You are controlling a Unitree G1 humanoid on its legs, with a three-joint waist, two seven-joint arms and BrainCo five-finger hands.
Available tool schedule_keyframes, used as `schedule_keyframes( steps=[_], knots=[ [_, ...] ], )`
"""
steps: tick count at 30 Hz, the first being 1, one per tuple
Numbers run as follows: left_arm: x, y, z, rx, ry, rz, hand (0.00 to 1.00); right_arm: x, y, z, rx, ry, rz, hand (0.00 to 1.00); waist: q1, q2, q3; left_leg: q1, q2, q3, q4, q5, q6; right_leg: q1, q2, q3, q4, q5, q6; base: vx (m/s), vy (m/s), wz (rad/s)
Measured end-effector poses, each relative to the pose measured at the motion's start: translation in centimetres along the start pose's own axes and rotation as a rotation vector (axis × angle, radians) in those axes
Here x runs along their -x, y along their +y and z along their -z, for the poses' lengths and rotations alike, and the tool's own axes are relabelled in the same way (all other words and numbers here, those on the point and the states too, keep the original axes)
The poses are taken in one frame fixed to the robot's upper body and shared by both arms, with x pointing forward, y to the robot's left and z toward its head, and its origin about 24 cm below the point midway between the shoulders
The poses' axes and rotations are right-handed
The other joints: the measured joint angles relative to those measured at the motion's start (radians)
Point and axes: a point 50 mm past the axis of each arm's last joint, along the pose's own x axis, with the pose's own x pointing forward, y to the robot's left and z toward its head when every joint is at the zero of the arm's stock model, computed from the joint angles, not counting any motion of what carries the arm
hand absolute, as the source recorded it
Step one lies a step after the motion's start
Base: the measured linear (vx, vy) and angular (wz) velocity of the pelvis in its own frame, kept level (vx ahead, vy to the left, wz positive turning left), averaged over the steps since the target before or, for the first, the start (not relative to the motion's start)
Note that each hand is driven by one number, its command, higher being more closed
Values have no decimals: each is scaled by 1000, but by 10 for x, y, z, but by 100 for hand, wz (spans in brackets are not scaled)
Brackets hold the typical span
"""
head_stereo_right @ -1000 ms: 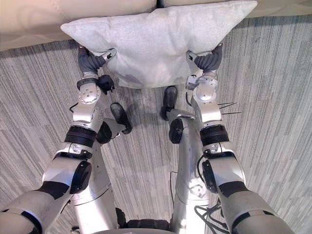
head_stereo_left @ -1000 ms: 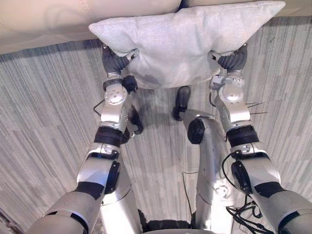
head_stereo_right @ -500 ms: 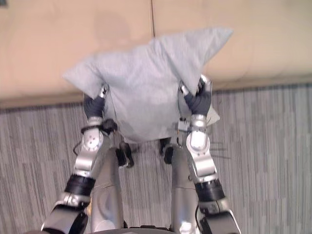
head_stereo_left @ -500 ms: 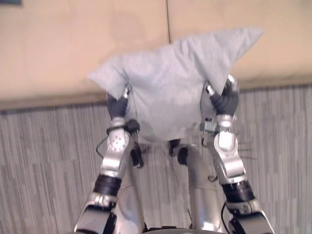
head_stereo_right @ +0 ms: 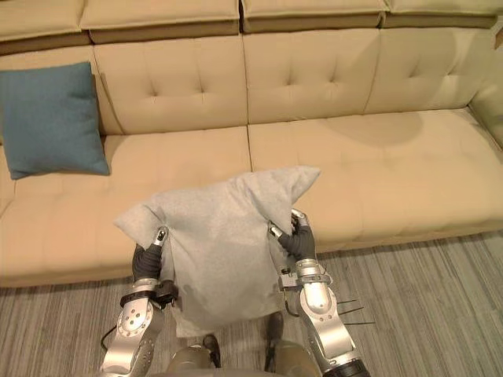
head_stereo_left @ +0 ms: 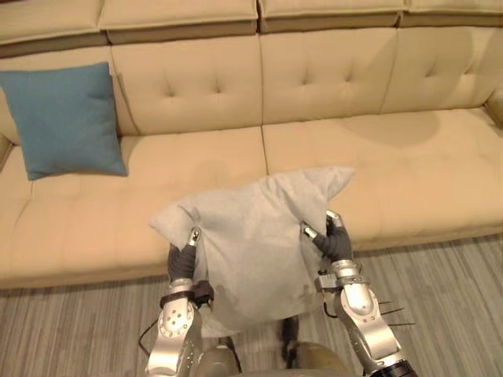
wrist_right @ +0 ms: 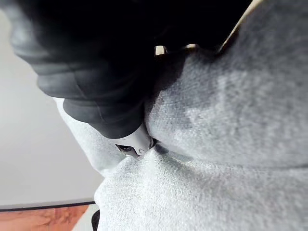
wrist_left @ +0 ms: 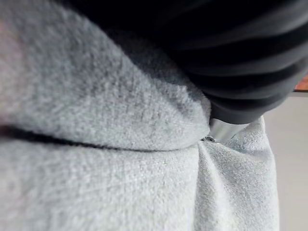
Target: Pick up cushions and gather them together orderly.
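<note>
A light grey cushion hangs in the air in front of the beige sofa, held up between both hands. My left hand pinches its left edge and my right hand pinches its right edge. The grey cloth bulges round the left hand's dark cover, and the same cloth folds round the right hand's thumb. A teal cushion leans upright against the sofa's back at the far left of the seat.
The sofa's seat stretches bare to the right of the grey cushion. Striped grey carpet covers the floor in front of the sofa.
The camera has tilted up from the floor to the sofa. Both hands have lifted the grey cushion from floor level to in front of the sofa's seat.
</note>
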Motion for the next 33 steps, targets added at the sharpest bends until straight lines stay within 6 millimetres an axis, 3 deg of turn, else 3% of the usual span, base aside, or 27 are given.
schedule_keyframes(
  steps=[3, 5, 7, 9, 11, 14, 15, 16, 17, 18, 19, 21, 23, 24, 25, 27, 28, 29, 30, 31, 33],
  knots=[
    [1, 0, -2, 6, -6, 0, 100, 0, -1, 3, 7, 12, -1, 100, 17, 5, 1, 5, 3, 0, 28, -27, 8, -11, 1, 7, 45, -4, 3, -12, 65, -16],
    [2, -1, -1, 5, -4, 12, 100, -3, -4, 9, 30, 38, -4, 100, 19, 14, 7, 13, 19, 0, 83, -75, 24, -81, -6, 28, 251, -63, 36, -88, 93, -13],
    [1, -1, -1, 3, -4, 20, 100, -3, -5, 12, 37, 51, -4, 100, 16, 20, 12, 20, 11, -15, 123, -110, 44, -178, -38, 25, 483, -99, 38, -98, 70, 17],
    [1, 0, -1, -8, 0, 22, 100, -3, -4, 17, 42, 71, -9, 100, -16, 29, 18, 38, -25, -52, 128, -122, 65, -232, -83, 23, 590, -160, 32, -27, 15, 59],
    [0, 3, -2, -24, -4, 27, 100, -3, -3, 19, 46, 78, -23, 100, -22, 28, 18, 45, -38, -80, 122, -127, 68, -241, -87, 24, 467, -171, 38, 105, -60, 62],
    [-1, 7, -4, -56, -8, 39, 100, -2, -3, 19, 55, 83, -42, 100, -46, 2, 5, 41, -67, -162, 107, -141, 39, -243, -86, 72, 165, -53, 65, 234, -168, 82],
    [0, 5, -2, -48, 3, 42, 100, -2, -6, 20, 73, 95, -45, 100, -61, 8, 4, 56, -70, -205, 108, -161, 6, -240, -84, 77, 194, 29, 50, 315, -250, 90],
    [1, 1, 0, -37, 12, 43, 100, -1, -9, 21, 86, 104, -45, 100, -62, 29, 1, 68, -53, -221, 96, -163, 1, -241, -76, 59, 220, 18, 41, 366, -241, 69],
    [2, -2, 1, -30, 15, 44, 100, -1, -11, 22, 98, 114, -46, 100, -60, 59, -13, 76, -28, -237, 90, -143, -32, -237, -53, 33, 234, -20, 29, 477, -223, 39],
    [0, -5, -1, -26, -1, 48, 100, -3, -11, 20, 100, 107, -46, 100, -59, 67, -15, 25, 6, -279, 204, -115, -71, -220, -24, 9, 232, -36, 0, 406, -174, 25],
    [-1, -6, -2, -25, -4, 50, 100, -3, -12, 20, 100, 105, -45, 100, -58, 69, -14, -11, 22, -295, 284, -98, -79, -206, -11, -1, 228, -39, -9, 406, -192, 7],
    [-4, -7, 4, -31, 17, 58, 100, -4, -13, 18, 102, 99, -39, 100, -32, 69, -12, -145, 86, -270, 621, 25, -36, -114, 33, -1, 174, -53, -42, 384, -180, -24],
    [-4, -7, 7, -27, 31, 60, 100, -5, -14, 14, 101, 80, -36, 100, -29, 67, -12, -182, 96, -221, 702, 13, -16, -66, 38, 16, 139, -56, -49, 324, -67, -32],
    [-4, -7, 7, -22, 28, 60, 100, -8, -14, 6, 97, 46, -36, 100, -29, 68, -12, -217, 84, -162, 681, -13, 23, -34, 34, 43, 99, -61, -55, 348, -13, -36],
    [-5, -8, 6, -16, 24, 58, 100, -9, -13, 3, 95, 31, -39, 100, -28, 68, -12, -228, 77, -138, 646, -28, 39, -18, 30, 55, 80, -59, -53, 322, 38, -32],
    [-8, -11, 5, -11, 17, 68, 100, -10, -15, 0, 96, 18, -29, 100, -28, 63, -8, -235, 44, -121, 532, -37, 51, 11, 10, 67, 60, -50, -39, 237, 90, -17],
    [-10, -14, 4, -4, 13, 79, 100, -11, -18, -1, 98, 13, -17, 100, -28, 64, -9, -222, 23, -102, 389, -29, 45, 23, -7, 70, 52, -46, -33, 202, 123, -17],
    [-12, -16, 3, -1, 6, 85, 100, -12, -19, -2, 99, 10, -12, 100, -30, 69, -9, -208, 16, -94, 283, 5, 33, 25, -10, 73, 52, -45, -31, 187, 140, -21],
    [-13, -18, 1, 4, -2, 90, 100, -12, -21, -2, 99, 6, -6, 100, -30, 82, -9, -197, 21, -89, 180, 109, 39, 27, 0, 82, 52, -46, -18, 125, 149, -27],
    [-17, -18, -1, -4, -13, 98, 100, -13, -21, -3, 88, 4, 6, 100, -29, 87, -9, -178, 22, -86, 133, 100, 31, 30, 2, 94, 47, -53, 0, 142, 200, -12],
    [-24, -19, -6, -23, -37, 113, 100, -14, -18, -4, 66, -5, 33, 100, -37, 67, -8, -147, -18, -74, 52, 110, 45, 25, -21, 109, 32, -43, 15, 118, 199, 1]
  ],
)
